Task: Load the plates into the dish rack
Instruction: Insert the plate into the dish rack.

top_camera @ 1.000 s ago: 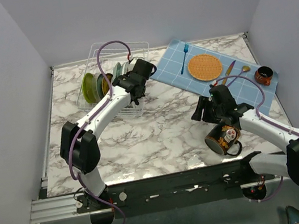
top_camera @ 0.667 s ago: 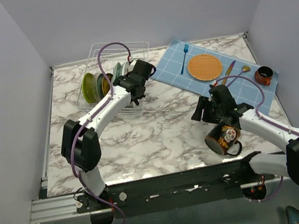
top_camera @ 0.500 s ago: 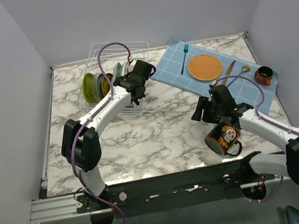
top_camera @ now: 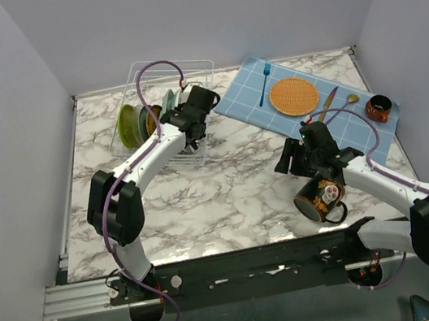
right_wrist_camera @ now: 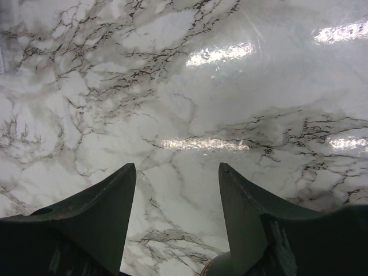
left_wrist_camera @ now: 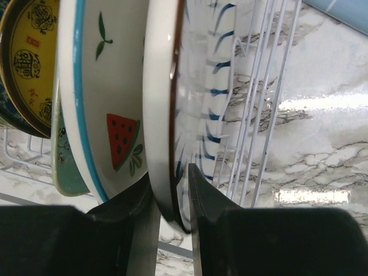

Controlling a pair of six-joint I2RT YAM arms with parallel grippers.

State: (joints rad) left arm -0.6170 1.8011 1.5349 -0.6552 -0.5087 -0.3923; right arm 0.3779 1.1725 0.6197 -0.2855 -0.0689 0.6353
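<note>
White blue-dashed round plate [left_wrist_camera: 162, 86] upright in white wire dish rack [left_wrist_camera: 254, 115]; left fingers [left_wrist_camera: 137, 215] flank rim, grip unclear; right fingers [right_wrist_camera: 98, 218] apart.

Colour and pattern record.
Dish rack [left_wrist_camera: 253, 103]: white wire. Blue-stroked plate [left_wrist_camera: 172, 86]: white, brown rim. Watermelon plate [left_wrist_camera: 109, 103]: white, red slices, teal rim. Yellow plate [left_wrist_camera: 31, 63]: dark round motifs. Mint-green plate [left_wrist_camera: 66, 169]: small dark figures. Table [right_wrist_camera: 172, 86]: white marble, grey veining.

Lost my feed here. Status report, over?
Left gripper astride blue-patterned plate's rim, grip unclear. Plate upright in dish rack beside watermelon plate. Right gripper open, empty, over marble.
</note>
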